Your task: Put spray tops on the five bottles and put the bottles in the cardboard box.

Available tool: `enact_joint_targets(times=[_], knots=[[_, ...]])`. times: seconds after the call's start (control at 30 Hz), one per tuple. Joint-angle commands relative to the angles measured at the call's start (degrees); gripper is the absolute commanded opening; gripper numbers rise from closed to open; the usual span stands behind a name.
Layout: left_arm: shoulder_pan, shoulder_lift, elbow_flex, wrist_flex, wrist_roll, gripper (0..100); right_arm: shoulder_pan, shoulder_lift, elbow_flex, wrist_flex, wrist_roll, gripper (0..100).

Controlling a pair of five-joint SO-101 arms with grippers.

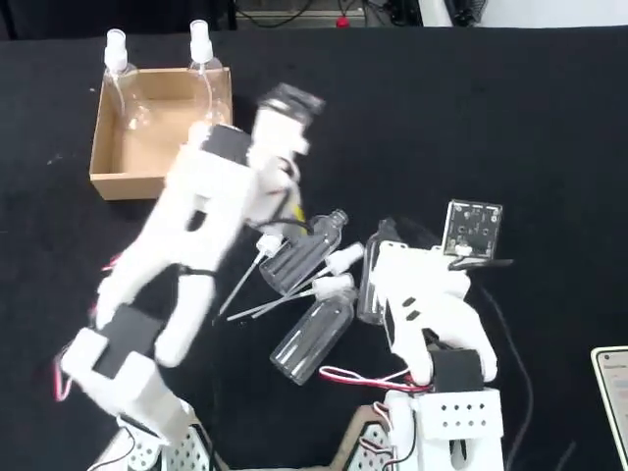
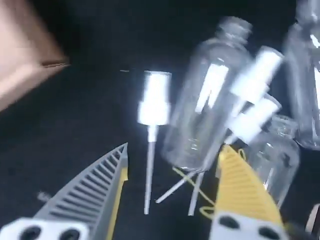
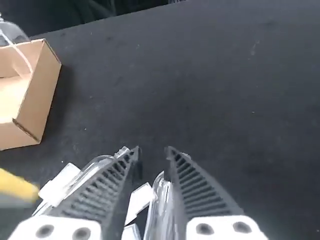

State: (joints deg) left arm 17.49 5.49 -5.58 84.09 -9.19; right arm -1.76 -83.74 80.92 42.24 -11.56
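Two clear bottles with spray tops [image 1: 201, 44] stand in the cardboard box [image 1: 113, 177] at the far left. Three uncapped bottles lie mid-table: one [image 1: 304, 253], one [image 1: 314, 334], and one [image 1: 369, 285] partly under the right arm. Loose spray tops [image 1: 339, 260] lie among them. My left gripper [image 2: 175, 149] is open above a spray top [image 2: 152, 102] and a bottle [image 2: 205, 105]. My right gripper [image 3: 152, 149] hovers low over the bottles, open by a narrow gap, with clear plastic [image 3: 160, 187] showing below it.
The box corner [image 2: 25, 55] lies off to one side of the left gripper, and the box [image 3: 30, 95] also sits well beyond the right gripper. Black cloth covers the table. A small board [image 1: 473, 228] is mounted on the right arm.
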Motion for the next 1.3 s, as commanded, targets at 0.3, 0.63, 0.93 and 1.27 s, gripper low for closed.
enact_joint_targets(times=[0.3, 0.63, 0.93, 1.27], knots=[[5.2, 12.0, -3.8, -5.8, -0.6, 30, 1.0, -0.7, -3.7, -0.7, -0.1, 11.0], [5.6, 12.5, 0.4, -12.3, -4.1, 30, 0.9, -0.8, -3.7, -0.7, 0.0, 11.0], [5.8, 11.9, 6.2, -18.9, -3.8, 27, 0.9, -0.8, -3.6, -0.9, 0.0, 11.0], [5.8, 10.7, 2.8, -11.7, -3.8, 16, 0.9, -0.8, -3.5, -1.1, 0.0, 11.0]])
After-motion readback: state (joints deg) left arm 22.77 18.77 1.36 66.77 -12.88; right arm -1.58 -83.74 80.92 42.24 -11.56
